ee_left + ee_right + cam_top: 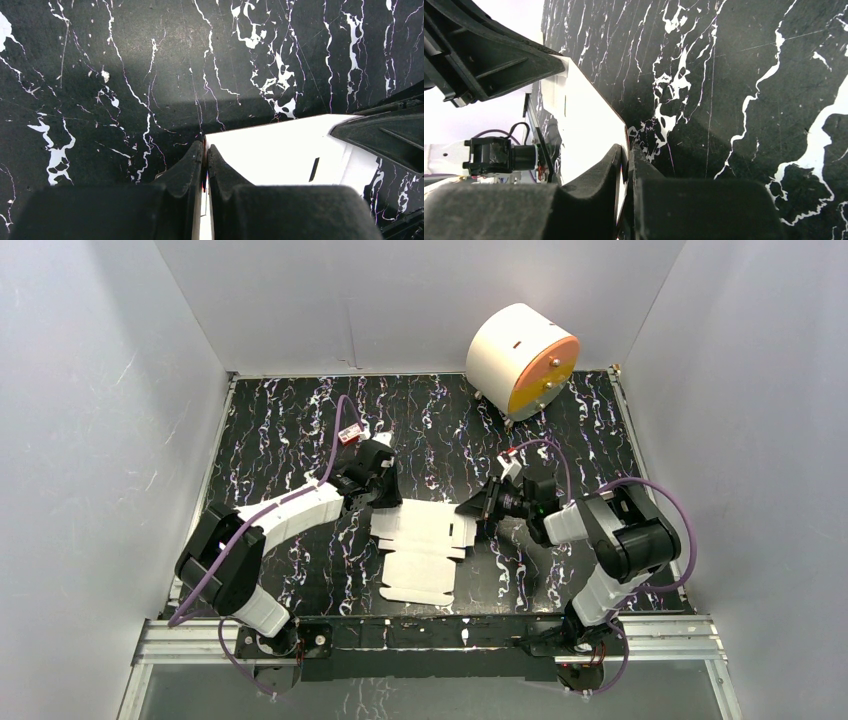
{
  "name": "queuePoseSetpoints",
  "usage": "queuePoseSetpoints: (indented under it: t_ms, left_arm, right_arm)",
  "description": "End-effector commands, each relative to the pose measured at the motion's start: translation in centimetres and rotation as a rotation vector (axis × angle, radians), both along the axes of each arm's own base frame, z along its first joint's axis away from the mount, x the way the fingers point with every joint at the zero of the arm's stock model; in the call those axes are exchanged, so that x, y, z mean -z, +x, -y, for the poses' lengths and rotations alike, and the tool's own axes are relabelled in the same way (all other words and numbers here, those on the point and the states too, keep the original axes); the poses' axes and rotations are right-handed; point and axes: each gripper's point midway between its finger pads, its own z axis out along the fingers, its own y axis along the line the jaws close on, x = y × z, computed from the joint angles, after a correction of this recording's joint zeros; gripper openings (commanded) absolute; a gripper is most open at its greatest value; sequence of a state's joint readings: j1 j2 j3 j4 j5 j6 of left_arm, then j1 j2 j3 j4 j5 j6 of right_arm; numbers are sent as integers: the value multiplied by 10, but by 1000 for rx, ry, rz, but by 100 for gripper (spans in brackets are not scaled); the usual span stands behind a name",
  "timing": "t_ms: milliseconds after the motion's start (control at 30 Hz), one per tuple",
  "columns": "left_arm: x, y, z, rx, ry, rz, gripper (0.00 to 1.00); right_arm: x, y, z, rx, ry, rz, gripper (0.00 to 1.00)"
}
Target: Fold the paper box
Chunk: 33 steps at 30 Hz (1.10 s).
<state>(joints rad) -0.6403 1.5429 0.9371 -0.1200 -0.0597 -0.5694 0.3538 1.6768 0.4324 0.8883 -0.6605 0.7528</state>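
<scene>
Top external, left hand (384, 502) pinching paper box (425, 545) far corner, right hand (471, 510) pinching opposite edge

A black surface (280, 430) veined with white sits between plain white walls (400, 300). Near its far right corner rests a big white cylinder (505, 350), its orange face turned rightward. A tiny red item (349, 434) shows left of centre.
</scene>
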Motion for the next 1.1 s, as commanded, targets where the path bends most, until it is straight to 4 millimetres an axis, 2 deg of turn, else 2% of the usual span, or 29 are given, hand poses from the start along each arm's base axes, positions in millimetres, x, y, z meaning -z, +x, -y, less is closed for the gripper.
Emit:
queuePoseSetpoints:
  t_ms: [0,267,633,900,1067]
  left_arm:
    - [-19,3,2,8,-38,39,2]
    - [-21,0,15,37,-90,14,4]
    - [-22,1,29,45,-147,-12,6]
    - [-12,4,37,11,-173,-49,8]
    - [-7,7,39,-18,-183,-65,10]
  right_arm:
    - [-10,13,0,-7,-53,70,15]
    - [-9,31,7,8,-266,85,15]
    - [-9,45,3,-26,-472,103,17]
    - [-38,63,-44,-86,-443,193,17]
    - [-48,68,-69,-118,-424,228,17]
